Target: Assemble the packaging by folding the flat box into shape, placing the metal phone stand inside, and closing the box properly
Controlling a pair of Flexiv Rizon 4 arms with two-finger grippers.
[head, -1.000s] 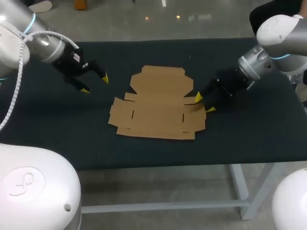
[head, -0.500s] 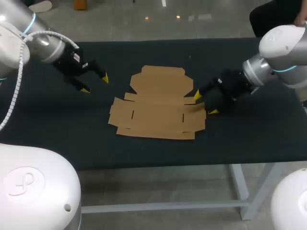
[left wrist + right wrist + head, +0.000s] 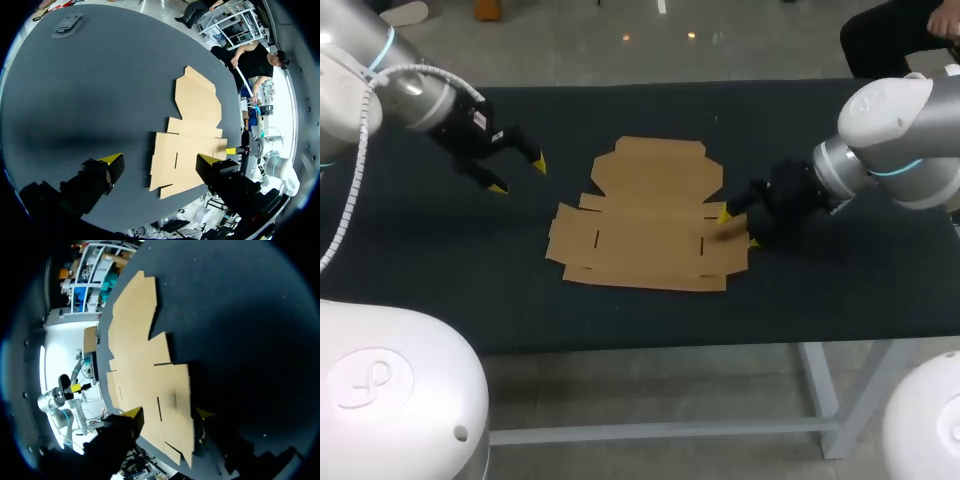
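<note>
The flat brown cardboard box (image 3: 650, 215) lies unfolded in the middle of the dark table, also seen as the cardboard box (image 3: 192, 150) and the cardboard box (image 3: 145, 375). My right gripper (image 3: 738, 228) is low at its right-hand flap. In the right wrist view the right gripper (image 3: 168, 415) is open: one yellow tip is over the flap, the other just past its edge. My left gripper (image 3: 520, 172) hangs open above bare table, left of the box; the left gripper (image 3: 160, 160) holds nothing. A dark grey flat piece (image 3: 67, 22), perhaps the phone stand, lies far off on the table.
The dark table top (image 3: 440, 260) has bare cloth all round the cardboard. Its front edge (image 3: 650, 345) runs close below the box in the head view.
My right gripper has slid left onto the box's right flap and its fingers have come closer together. The left arm has not moved.
</note>
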